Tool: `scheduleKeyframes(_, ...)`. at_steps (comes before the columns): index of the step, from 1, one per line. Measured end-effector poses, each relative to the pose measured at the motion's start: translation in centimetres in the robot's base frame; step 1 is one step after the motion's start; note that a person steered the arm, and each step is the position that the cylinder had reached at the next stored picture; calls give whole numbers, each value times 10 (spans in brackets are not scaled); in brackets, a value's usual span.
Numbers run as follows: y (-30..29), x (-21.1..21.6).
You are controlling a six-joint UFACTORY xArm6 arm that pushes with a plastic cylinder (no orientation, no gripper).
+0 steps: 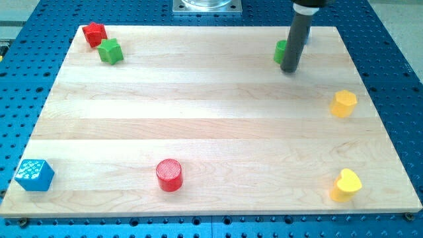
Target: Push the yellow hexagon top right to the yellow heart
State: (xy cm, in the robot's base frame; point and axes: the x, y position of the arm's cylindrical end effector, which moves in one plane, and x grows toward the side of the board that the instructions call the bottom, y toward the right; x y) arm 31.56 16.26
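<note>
The yellow hexagon (344,104) lies near the board's right edge, in the upper half. The yellow heart (346,184) lies near the bottom right corner, straight below the hexagon. My tip (289,69) is down on the board near the view's top, up and to the left of the hexagon and apart from it. It stands right beside a green block (280,51) that the rod partly hides.
A red star (94,34) and a green star (111,51) sit at the top left. A blue cube (34,174) is at the bottom left corner. A red cylinder (169,175) stands at the bottom centre. A bit of blue shows behind the rod (307,36).
</note>
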Motion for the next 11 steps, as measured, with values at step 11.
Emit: scheduleKeyframes(11,79,146)
